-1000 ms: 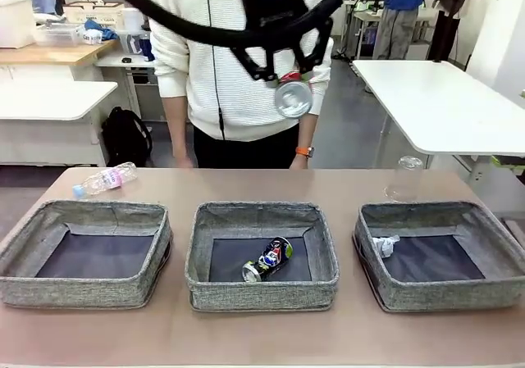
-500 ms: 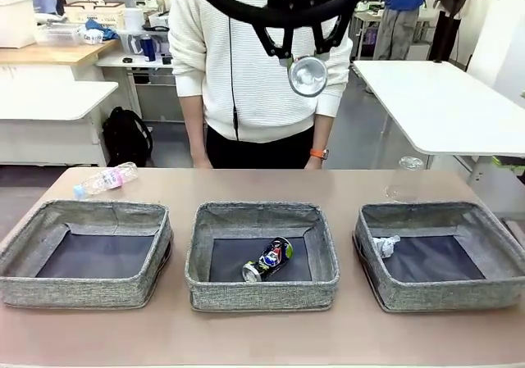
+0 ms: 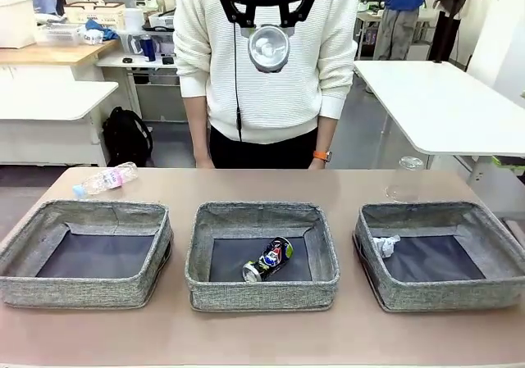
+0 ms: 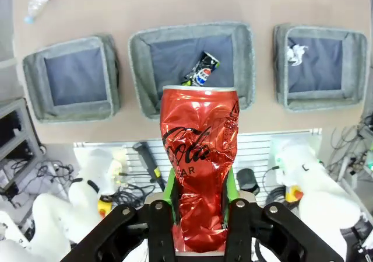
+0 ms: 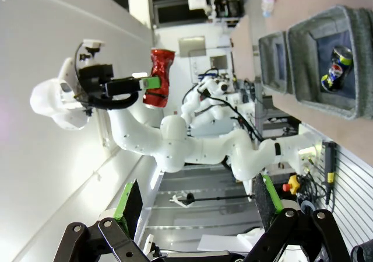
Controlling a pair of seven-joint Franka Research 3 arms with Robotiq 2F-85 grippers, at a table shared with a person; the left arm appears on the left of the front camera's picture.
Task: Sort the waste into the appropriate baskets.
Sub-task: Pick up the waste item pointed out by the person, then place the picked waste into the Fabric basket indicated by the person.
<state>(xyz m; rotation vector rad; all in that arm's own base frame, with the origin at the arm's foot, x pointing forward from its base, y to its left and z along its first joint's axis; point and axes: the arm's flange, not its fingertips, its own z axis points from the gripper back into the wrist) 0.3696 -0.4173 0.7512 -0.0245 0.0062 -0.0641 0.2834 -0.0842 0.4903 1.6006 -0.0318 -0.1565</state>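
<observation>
My left gripper (image 4: pixel 200 196) is shut on a crushed red can (image 4: pixel 200 157), green pads pressing its sides. It hangs high above the middle basket (image 4: pixel 143 81). From the front, the can's silver end (image 3: pixel 268 47) shows at the top, before the person's white sweater. A crushed dark can (image 3: pixel 268 259) lies in the middle basket (image 3: pixel 261 290). A white paper wad (image 3: pixel 384 245) lies in the right basket (image 3: pixel 443 294). The left basket (image 3: pixel 82 290) holds nothing. My right gripper (image 5: pixel 198 206) is open, holding nothing, well away from the table and looking sideways at the left arm.
A blue-capped clear bottle (image 3: pixel 105 179) lies on the table behind the left basket. A clear cup (image 3: pixel 404 179) stands behind the right basket. A person stands at the far edge, both hands down at the table's rim.
My left gripper has carried the red can higher, first a little right, then left toward the middle. The person has shifted slightly to the right. The right gripper stays open.
</observation>
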